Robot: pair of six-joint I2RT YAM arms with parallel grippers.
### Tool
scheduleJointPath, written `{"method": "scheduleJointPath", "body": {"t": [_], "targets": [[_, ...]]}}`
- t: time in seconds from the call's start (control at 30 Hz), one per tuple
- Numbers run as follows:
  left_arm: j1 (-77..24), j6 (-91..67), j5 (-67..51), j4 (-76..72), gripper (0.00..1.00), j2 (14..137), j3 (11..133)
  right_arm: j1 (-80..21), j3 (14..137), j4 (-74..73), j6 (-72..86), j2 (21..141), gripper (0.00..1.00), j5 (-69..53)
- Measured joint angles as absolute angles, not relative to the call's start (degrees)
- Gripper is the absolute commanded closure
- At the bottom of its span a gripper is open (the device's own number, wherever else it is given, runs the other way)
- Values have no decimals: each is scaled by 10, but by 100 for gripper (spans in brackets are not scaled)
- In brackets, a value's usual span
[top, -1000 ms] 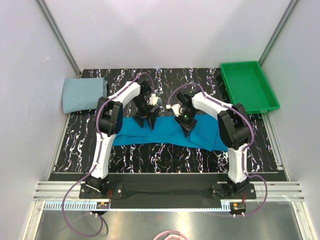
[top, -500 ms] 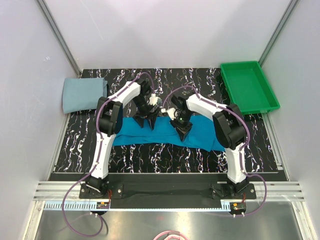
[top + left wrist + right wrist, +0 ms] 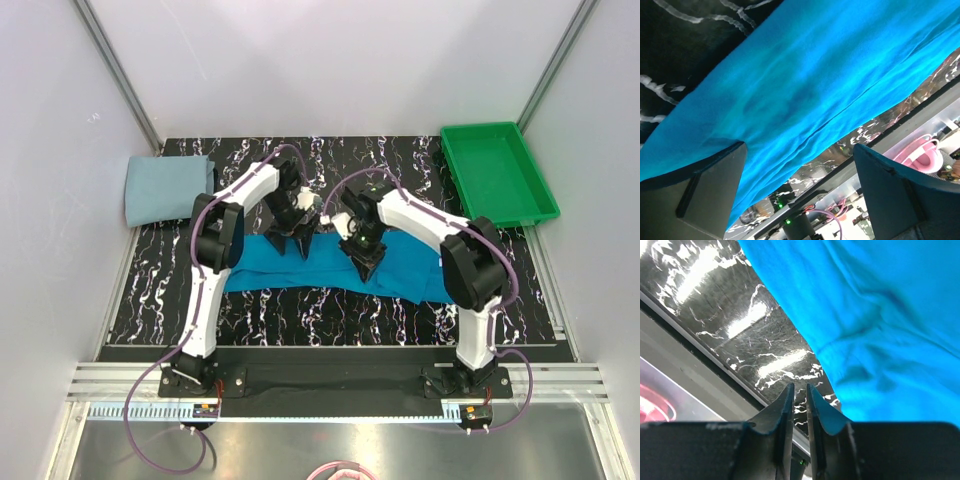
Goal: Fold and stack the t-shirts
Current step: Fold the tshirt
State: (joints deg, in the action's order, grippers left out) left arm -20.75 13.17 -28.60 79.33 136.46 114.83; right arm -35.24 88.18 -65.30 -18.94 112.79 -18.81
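Observation:
The bright teal-blue t-shirt (image 3: 400,268) lies as a long folded band across the middle of the table; it also fills the left wrist view (image 3: 805,85) and the right wrist view (image 3: 880,315). The pale grey-blue t-shirt (image 3: 166,188) lies folded at the far left. My left gripper (image 3: 297,246) hovers over the teal band's far edge, open wide with nothing between its fingers (image 3: 705,195). My right gripper (image 3: 362,266) points down at the band's middle. Its jaws (image 3: 800,397) stand slightly apart, with only bare table showing through the narrow gap.
A green plastic tray (image 3: 520,205) stands at the back right corner. The black marbled table (image 3: 330,315) ends at a metal rail in front of the arm bases. White walls close in the left, right and back.
My right gripper has shifted left and toward the near edge over the teal shirt, and its jaws have parted from shut to a narrow gap. My left gripper's jaws have widened a little.

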Motion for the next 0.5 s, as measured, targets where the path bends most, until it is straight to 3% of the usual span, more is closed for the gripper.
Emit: {"method": "scheduleJointPath", "body": {"t": [0.13, 0.5], "targets": [[-179, 122, -283, 775, 1, 1345, 1122, -319, 891, -634, -154, 1089, 78, -191], [-98, 75, -172, 737, 1, 1289, 1052, -62, 933, -525, -21, 1108, 71, -192]]}}
